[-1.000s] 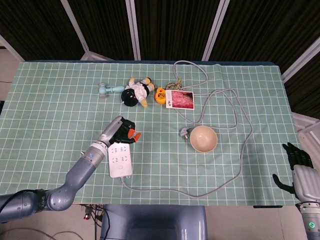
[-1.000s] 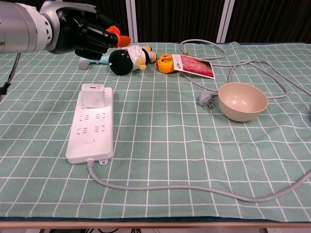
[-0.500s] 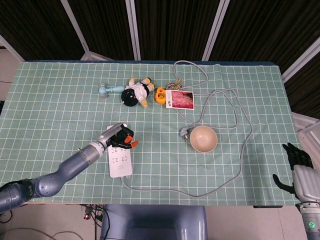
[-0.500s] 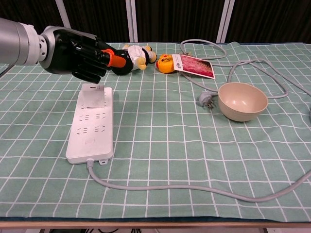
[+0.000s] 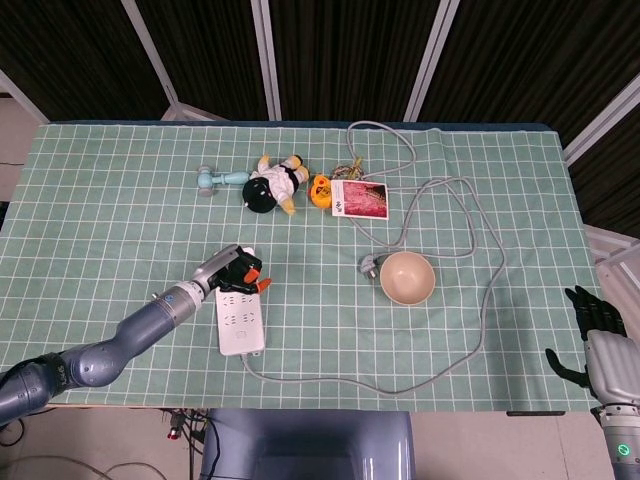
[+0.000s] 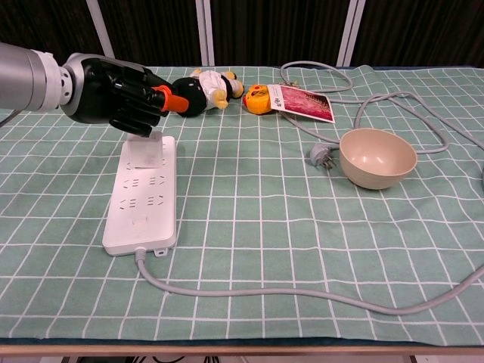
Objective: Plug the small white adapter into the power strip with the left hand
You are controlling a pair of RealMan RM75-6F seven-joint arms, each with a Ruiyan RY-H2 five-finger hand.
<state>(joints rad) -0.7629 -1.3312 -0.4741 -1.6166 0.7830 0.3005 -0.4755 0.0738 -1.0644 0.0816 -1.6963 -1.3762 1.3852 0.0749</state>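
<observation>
The white power strip (image 5: 241,322) (image 6: 140,204) lies lengthwise at the front left of the green checked cloth. The small white adapter (image 6: 146,153) stands in the strip's far end. My left hand (image 5: 240,272) (image 6: 113,92), black with orange fingertips, is directly above that end. Its fingers are curled in and their tips are above the adapter, and nothing is held inside them. In the head view the hand covers most of the adapter. My right hand (image 5: 592,322) hangs off the table's right front corner, fingers apart and empty.
A beige bowl (image 5: 407,277) (image 6: 377,157) sits right of centre with a loose grey plug (image 5: 369,265) (image 6: 319,156) beside it. The grey cable (image 5: 486,300) loops around the right side and back to the strip. A penguin doll (image 5: 272,184), an orange toy (image 5: 320,189) and a red card (image 5: 360,198) lie further back.
My left hand has come down and back from above the doll side towards the strip's far end, and is now above the adapter's top. The right hand has not moved.
</observation>
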